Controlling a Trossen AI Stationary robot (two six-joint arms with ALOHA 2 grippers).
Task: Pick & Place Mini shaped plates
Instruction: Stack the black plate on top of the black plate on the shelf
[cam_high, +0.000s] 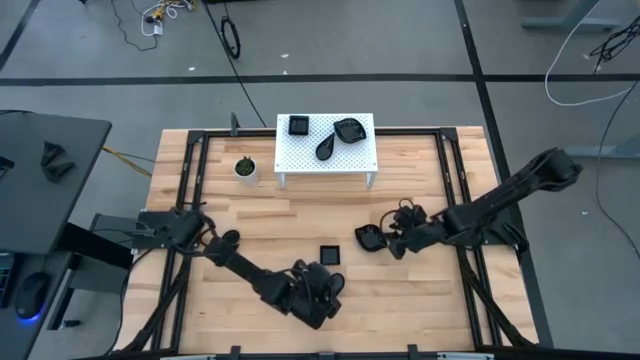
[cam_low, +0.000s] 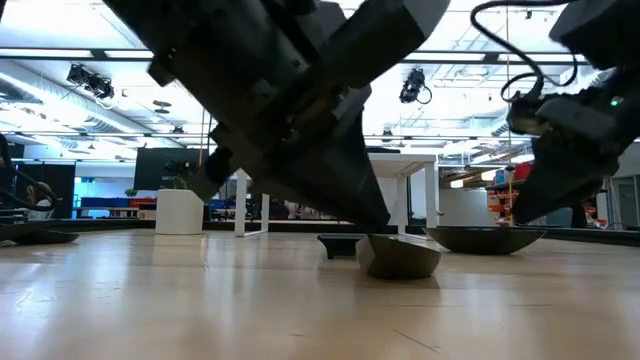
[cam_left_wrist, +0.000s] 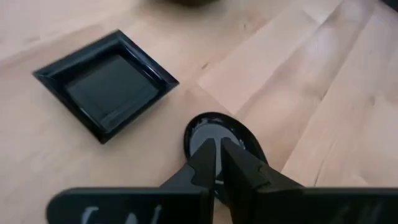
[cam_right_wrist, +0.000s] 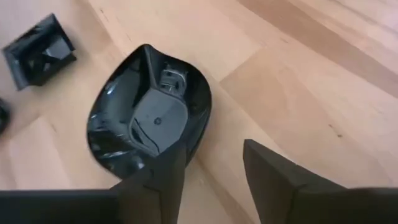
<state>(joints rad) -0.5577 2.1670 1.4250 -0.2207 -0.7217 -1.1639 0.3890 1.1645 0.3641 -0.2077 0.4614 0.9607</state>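
Black leaf plate (cam_right_wrist: 146, 112) lies right of centre in your high view, tip up-left, right claw (cam_right_wrist: 214, 180) open beside it. Left claw (cam_left_wrist: 219, 163) grips a small teardrop plate (cam_left_wrist: 217, 134) at lower centre.

Black plates on pale wood

Glossy black plates (cam_high: 331, 255), light wooden table (cam_high: 420, 300), white perforated stand (cam_high: 300, 155), white pot (cam_high: 245, 172) with green plant.

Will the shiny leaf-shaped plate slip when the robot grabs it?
Maybe. The leaf-shaped plate looks glossy enough to mirror the camera, so probably slippery. It looks thin and stiff, likely light. Its curved underside might let it rock when nudged.
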